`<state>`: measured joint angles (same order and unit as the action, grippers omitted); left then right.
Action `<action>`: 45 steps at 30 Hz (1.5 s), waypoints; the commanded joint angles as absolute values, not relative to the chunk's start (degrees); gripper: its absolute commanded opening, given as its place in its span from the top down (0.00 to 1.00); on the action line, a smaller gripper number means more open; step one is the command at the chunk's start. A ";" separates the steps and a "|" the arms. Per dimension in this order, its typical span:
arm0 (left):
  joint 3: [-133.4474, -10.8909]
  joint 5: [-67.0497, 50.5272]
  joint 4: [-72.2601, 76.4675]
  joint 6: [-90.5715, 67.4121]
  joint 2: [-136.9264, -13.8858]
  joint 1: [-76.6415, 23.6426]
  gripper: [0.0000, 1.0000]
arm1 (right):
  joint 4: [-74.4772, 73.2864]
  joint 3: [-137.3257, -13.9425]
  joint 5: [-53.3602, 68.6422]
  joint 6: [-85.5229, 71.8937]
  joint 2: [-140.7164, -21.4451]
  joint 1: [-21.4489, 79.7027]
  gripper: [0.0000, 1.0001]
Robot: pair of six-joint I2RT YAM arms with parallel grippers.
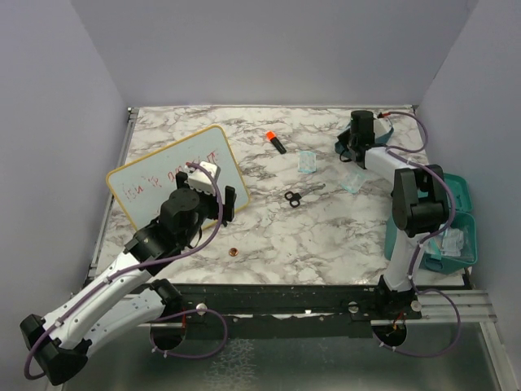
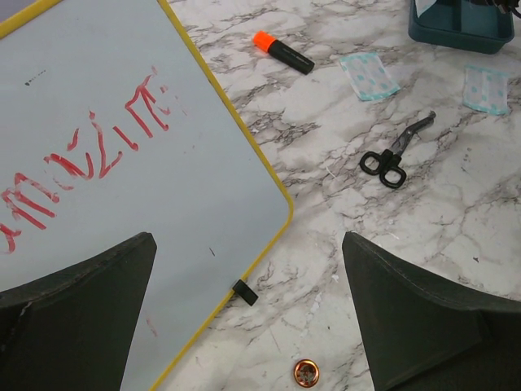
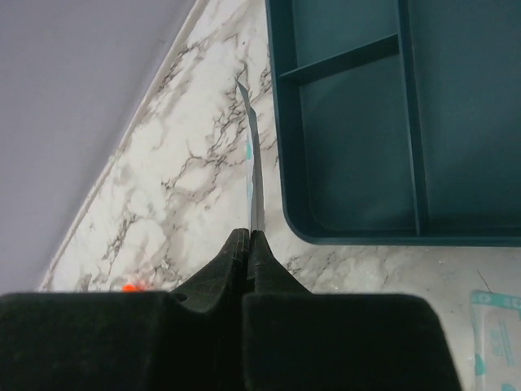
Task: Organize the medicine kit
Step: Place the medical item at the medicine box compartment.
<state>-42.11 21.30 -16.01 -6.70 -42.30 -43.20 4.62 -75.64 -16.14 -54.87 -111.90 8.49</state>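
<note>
Top: left gripper [image 1: 216, 186] hangs over the whiteboard [image 1: 175, 175], the right gripper [image 1: 361, 134] is out at the far right of the table, and the teal medicine kit case [image 1: 461, 195] sits at the table's right edge. Left wrist: fingers [image 2: 81, 301] wide apart and holding nothing, with scissors [image 2: 391, 159], marker [image 2: 282, 51] and the kit's tray insert [image 2: 456, 31] ahead. Right wrist: fingers pressed together on a thin packet [image 3: 256, 163] seen edge-on, just left of the tray's rim.

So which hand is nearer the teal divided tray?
Right. The right hand is just beside the teal divided tray; the left hand is far off, over the whiteboard corner.
</note>
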 commanded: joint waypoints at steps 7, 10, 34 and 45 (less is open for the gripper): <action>-41.40 23.04 -15.64 -5.40 -40.19 -43.07 0.01 | 4.63 -75.01 -22.12 -62.23 -113.65 5.48 1.00; -41.40 22.79 -15.49 -5.31 -40.42 -43.07 0.01 | 3.29 -75.83 -20.67 -61.94 -115.13 4.99 0.99; -40.44 25.05 -15.30 -4.31 -37.12 -43.09 0.01 | 1.16 -77.69 -17.24 -62.30 -117.62 4.39 0.71; -40.35 25.91 -14.91 -4.03 -36.29 -43.08 0.01 | -2.41 -78.46 -12.93 -49.54 -110.55 4.40 0.61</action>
